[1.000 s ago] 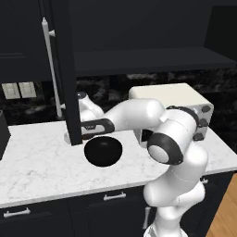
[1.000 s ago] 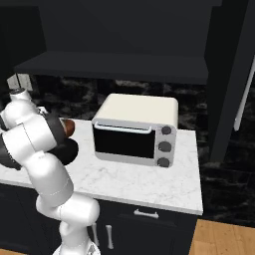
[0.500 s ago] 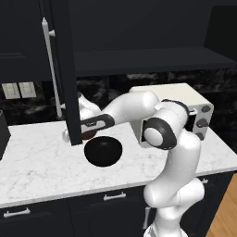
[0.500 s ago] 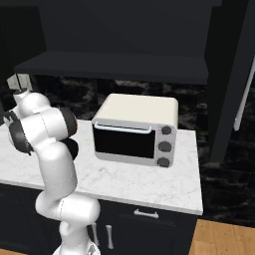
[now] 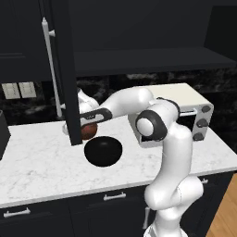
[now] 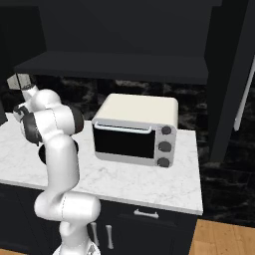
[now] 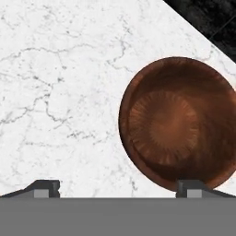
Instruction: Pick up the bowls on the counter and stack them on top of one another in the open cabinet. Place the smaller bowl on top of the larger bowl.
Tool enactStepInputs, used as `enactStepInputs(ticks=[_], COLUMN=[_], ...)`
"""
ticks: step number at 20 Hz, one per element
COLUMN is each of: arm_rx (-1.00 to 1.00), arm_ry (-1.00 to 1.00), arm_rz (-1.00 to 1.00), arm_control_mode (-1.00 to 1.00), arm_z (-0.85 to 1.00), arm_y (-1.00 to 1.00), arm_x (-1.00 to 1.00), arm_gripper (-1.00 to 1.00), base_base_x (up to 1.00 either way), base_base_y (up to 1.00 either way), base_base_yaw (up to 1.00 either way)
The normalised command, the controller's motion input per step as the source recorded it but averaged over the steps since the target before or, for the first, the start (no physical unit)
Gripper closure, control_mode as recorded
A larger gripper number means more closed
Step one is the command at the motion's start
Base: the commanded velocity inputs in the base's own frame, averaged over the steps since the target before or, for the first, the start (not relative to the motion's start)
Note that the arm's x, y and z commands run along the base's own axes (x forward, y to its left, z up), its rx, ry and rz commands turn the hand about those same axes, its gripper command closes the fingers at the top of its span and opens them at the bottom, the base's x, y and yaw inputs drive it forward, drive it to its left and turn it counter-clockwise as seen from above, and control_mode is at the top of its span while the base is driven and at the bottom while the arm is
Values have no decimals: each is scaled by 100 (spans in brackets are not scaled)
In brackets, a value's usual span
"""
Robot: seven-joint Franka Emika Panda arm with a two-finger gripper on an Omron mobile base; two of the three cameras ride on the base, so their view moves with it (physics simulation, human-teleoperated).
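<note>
The counter (image 5: 41,166) is a long white marble top with thin grey veins, and it carries everything else. Above it hangs the open cabinet (image 5: 139,60), black, with a dark shelf; its tall door (image 5: 65,78) stands out toward the room and has a long silver bar handle (image 5: 50,69). On the right part of the counter sits a cream toaster oven (image 6: 134,130) with a dark glass front.

The white arm (image 5: 157,125) reaches to the left across the counter, toward the lower edge of the door.

The black bowl (image 5: 102,151) stands upright on the counter, in front of the arm. The brown bowl (image 7: 177,122) stands just behind it, near the door's lower edge, also upright on the marble; whether the two bowls touch I cannot tell.

The claw (image 7: 117,188) is above the brown bowl with its jaws spread wide and it holds nothing. One fingertip (image 7: 191,186) is over the bowl's rim, the other is over bare marble.
</note>
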Motion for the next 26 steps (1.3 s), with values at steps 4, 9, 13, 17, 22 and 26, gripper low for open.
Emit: enactStepInputs(ticks=[4, 9, 13, 17, 22, 26], arm_rx=[0, 0, 0, 0, 0, 0], arm_ry=[1, 0, 0, 0, 0, 0], arm_rz=[0, 0, 0, 0, 0, 0], arm_control_mode=[-100, -100, -100, -100, -100, -100], arm_z=[-14, -51, -42, -22, -11, -13], arm_y=[0, 0, 0, 0, 0, 0], arm_x=[14, 24, 18, 25, 8, 0], arm_gripper=[-100, -100, -100, -100, -100, -100], base_base_x=[0, 0, 0, 0, 0, 0], base_base_y=[0, 0, 0, 0, 0, 0], base_base_yaw=[0, 0, 0, 0, 0, 0])
